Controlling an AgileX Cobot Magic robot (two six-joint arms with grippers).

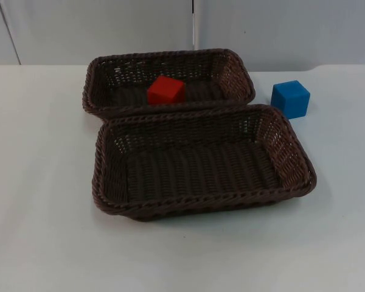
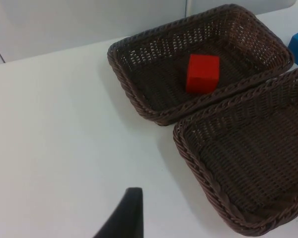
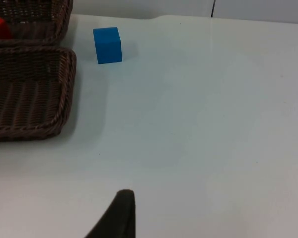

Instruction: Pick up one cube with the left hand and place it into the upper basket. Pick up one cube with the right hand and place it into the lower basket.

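A red cube (image 1: 166, 90) lies inside the upper basket (image 1: 90, 91), a dark brown woven tray at the back. Just in front of it stands the lower basket (image 1: 99, 176), which holds nothing. A blue cube (image 1: 290, 98) rests on the white table to the right of both, close to the lower basket's far right corner. My left gripper (image 2: 126, 218) hangs over bare table left of the baskets, with the red cube (image 2: 202, 73) well ahead of it. My right gripper (image 3: 120, 215) waits over bare table on the right, far from the blue cube (image 3: 108, 45).
The grey partition wall (image 1: 109, 30) closes off the table behind the upper basket. White table top (image 1: 42, 243) stretches wide to the left, right and front of the baskets.
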